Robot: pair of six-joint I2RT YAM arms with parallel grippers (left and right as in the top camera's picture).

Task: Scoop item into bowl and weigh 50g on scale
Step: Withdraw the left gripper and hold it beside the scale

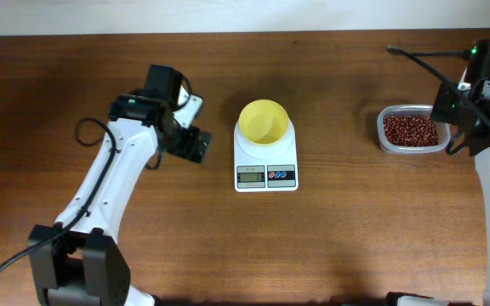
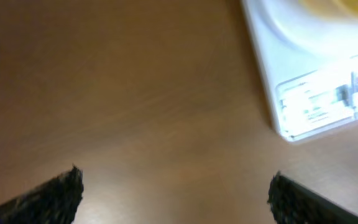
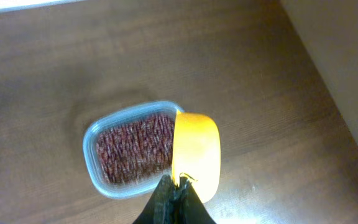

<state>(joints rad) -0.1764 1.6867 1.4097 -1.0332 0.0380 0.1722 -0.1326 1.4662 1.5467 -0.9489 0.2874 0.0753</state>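
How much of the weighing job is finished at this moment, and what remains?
Done: the bowl sits on the scale and looks empty. In hand: the right jaws are shut on the scoop, held above the tub of beans; no beans show in it. Remaining: scooping, pouring into the bowl and reaching 50 g. The left jaws hang open beside the scale.

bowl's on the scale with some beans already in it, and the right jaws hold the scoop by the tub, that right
Not quite. The bowl is on the scale but empty, as the overhead view shows; the beans are in the clear tub. The right jaws do hold the scoop by that tub.
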